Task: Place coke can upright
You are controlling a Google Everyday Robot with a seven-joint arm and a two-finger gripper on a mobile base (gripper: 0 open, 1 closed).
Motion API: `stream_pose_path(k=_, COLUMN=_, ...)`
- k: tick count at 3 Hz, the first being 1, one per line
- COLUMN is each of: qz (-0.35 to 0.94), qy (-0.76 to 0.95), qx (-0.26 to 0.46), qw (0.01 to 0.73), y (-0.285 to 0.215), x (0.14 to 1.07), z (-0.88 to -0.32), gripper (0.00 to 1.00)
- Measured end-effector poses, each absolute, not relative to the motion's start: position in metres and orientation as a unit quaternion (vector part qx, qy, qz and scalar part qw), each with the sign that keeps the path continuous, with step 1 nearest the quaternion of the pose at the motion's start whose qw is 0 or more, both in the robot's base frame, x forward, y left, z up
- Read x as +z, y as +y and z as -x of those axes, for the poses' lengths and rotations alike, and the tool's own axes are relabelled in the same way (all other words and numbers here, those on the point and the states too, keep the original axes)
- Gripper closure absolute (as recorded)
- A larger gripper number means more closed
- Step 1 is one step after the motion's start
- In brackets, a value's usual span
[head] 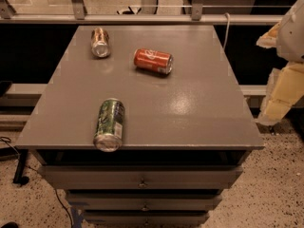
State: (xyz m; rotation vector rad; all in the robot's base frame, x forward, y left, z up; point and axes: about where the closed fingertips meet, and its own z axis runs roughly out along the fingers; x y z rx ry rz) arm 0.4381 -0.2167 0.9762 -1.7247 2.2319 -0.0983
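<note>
The red coke can (pixel 153 61) with white script lies on its side on the grey cabinet top (pixel 190 108), toward the back middle, its silver end facing right. My gripper (pixel 284 87) is at the right edge of the camera view, off the cabinet's right side, well away from the can and holding nothing that I can see.
A green can (pixel 110 124) lies on its side at the front edge, left of centre. A brownish-orange and silver can (pixel 100 42) lies at the back left. Drawers (pixel 142 177) sit below the top. A railing (pixel 142 19) runs behind.
</note>
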Motion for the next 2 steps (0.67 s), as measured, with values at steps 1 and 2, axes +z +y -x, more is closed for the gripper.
stream_pose_path(k=1, qz=0.603, qy=0.781, qx=-0.034, qw=0.159, y=-0.217, x=0.976, z=-0.438, gripper=0.00)
stream_pose_path(k=2, qz=0.608, qy=0.775, qx=-0.035, qw=0.171, y=-0.207, x=0.976, z=-0.449, gripper=0.00)
